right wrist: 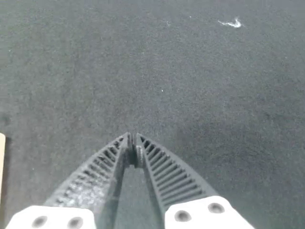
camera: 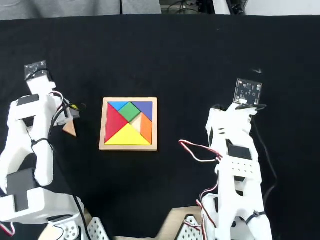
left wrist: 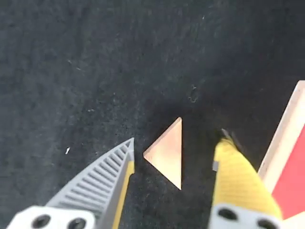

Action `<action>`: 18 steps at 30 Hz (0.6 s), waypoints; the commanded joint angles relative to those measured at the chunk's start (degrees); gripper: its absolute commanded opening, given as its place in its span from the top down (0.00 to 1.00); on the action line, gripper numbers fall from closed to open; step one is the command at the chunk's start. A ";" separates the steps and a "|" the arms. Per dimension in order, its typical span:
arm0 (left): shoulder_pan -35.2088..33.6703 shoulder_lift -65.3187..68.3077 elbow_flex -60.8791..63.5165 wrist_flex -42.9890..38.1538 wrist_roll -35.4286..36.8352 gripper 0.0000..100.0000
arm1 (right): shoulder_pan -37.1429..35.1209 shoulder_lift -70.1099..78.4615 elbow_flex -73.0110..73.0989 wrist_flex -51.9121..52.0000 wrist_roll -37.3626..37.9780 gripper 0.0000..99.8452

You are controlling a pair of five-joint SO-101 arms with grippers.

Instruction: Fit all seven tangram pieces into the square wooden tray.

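Black table (camera: 200, 55) took up most of the high view, w/ two white arms standing well apart on it; left arm (camera: 27, 135) on one side, right arm (camera: 235, 155) on the other. Wooden tray (camera: 129, 146) lay flat btw them, closer to the left arm. Inside it, biggest first: red triangle (camera: 112, 125) along the side facing the left arm; yellow triangle (camera: 129, 136) along the side nearest the arm bases; then dark blue piece (camera: 145, 108) in a far corner, orange piece (camera: 146, 128) on the right arm's side, green square (camera: 130, 112) near the middle, light blue triangle (camera: 118, 105) in the other far corner; also a pale bare patch (camera: 135, 123) just beside the orange piece.

Left gripper (left wrist: 177, 138) was low over the cloth just beside the tray's rim; fingers spread wide w/ the small tan triangle (left wrist: 167, 152) lying flat btw them, not pinched afaict. Right gripper (right wrist: 132, 145) sat over bare cloth on the tray's other side; fingers closed tip to tip, nothing in them.
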 commanded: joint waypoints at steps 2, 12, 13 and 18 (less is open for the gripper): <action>0.92 4.31 -4.70 1.67 0.79 0.71 | -1.05 -1.45 -0.22 -1.05 0.62 0.99; 0.31 15.30 -15.25 9.49 0.35 0.72 | -1.05 -1.63 -0.22 -1.05 0.62 0.99; 0.48 15.47 -15.52 9.32 0.35 0.72 | -1.05 -1.63 -0.22 -1.05 0.62 0.99; 0.48 15.74 -15.52 9.49 0.35 0.74 | -1.05 -1.54 -0.22 -1.05 0.62 0.99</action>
